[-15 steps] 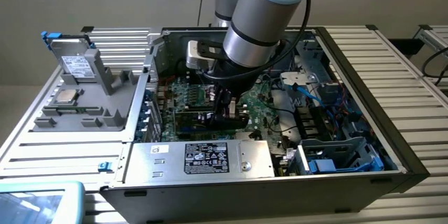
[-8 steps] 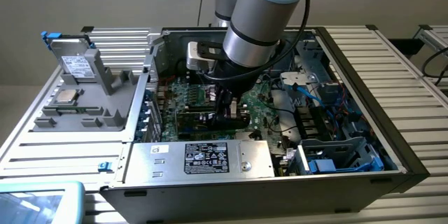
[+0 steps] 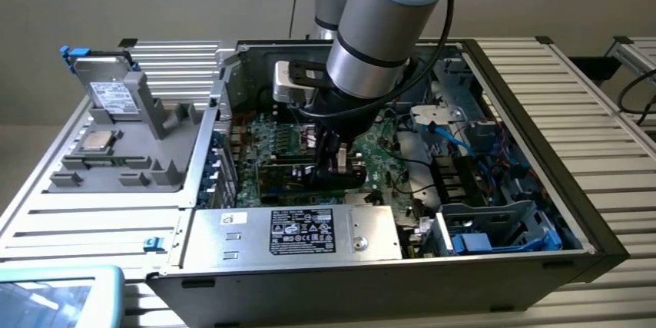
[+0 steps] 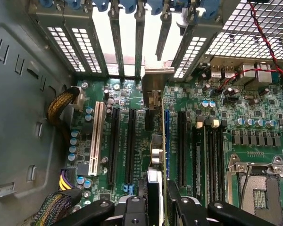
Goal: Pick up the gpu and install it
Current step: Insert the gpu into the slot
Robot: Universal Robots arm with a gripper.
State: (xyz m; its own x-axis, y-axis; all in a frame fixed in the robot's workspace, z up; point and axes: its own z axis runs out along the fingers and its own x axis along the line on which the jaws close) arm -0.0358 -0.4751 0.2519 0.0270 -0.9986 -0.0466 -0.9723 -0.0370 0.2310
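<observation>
Arm (image 3: 385,28) reaches down into an open computer case (image 3: 359,286) that lies on its side across the middle of the slatted worktop (image 3: 604,113). In the exterior view the gripper (image 3: 336,163) is deep inside the case, over the motherboard (image 3: 395,155). The gpu (image 3: 285,176) hangs from it, low over the board, on the side toward the case's slotted rear wall. A grey tray (image 3: 144,160) with a drive box (image 3: 110,96) sits beside the case, toward the worktop edge at the exterior view's left.

In the wrist view the gripper (image 4: 155,200) pinches the gpu (image 4: 156,150) between its two black fingers (image 4: 132,207), one on each face. The card is seen edge-on and upright, its silver bracket (image 4: 158,75) up against the row of rear slot openings. It stands in line with the long sockets, just beside the blue socket (image 4: 167,141). Whether its lower edge touches a socket I cannot tell.

The card looks light and stiff but fragile, with a thin board, small parts and bare contacts along one edge. A hold across the flat faces near the upper edge seems soundest. That keeps clear of the contact edge and the bracket, and it is square enough that the card cannot twist.
</observation>
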